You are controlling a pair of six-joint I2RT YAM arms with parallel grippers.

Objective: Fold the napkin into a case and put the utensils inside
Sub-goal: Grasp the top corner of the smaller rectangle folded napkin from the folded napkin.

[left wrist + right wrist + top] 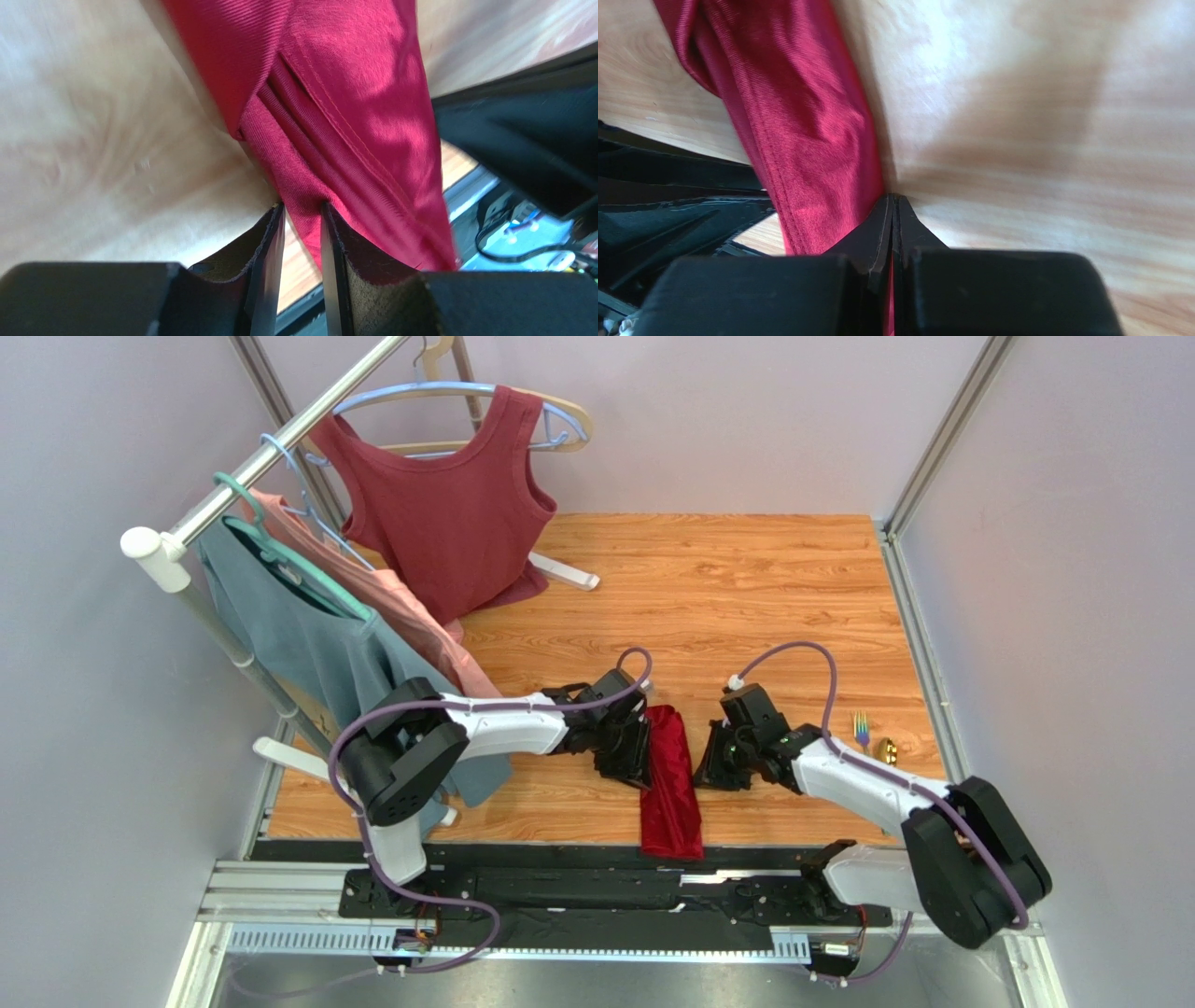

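Napkin (671, 784): folded into a narrow crimson strip, lying on the worktop (730, 574) near its front edge, between the two arms. Long axis runs roughly front to back, and the near end is a little wider than the far end.

Left jaws: at the strip's left edge, about midway along its length. In the left wrist view they stand released, with a narrow gap. The napkin (351, 91) hangs from above them down to the right, with stitched hems and overlapping folds showing. One edge of the cloth reaches into the gap right at the tips. Bare wood shows through the gap lower down, so they are not closed flat on it.

Right jaws: at the strip's right edge, opposite the left ones. In the right wrist view they are clenched, pads pressed together. The napkin (801, 126) runs from upper left down to the tips and lies against the left pad. A thin crimson line shows in the seam between the pads, so they appear to be grasping a thin edge of the cloth.

Utensils (885, 751): small gold pieces on the worktop by its right edge, beyond the right arm and well apart from the napkin. None are on or in the cloth.
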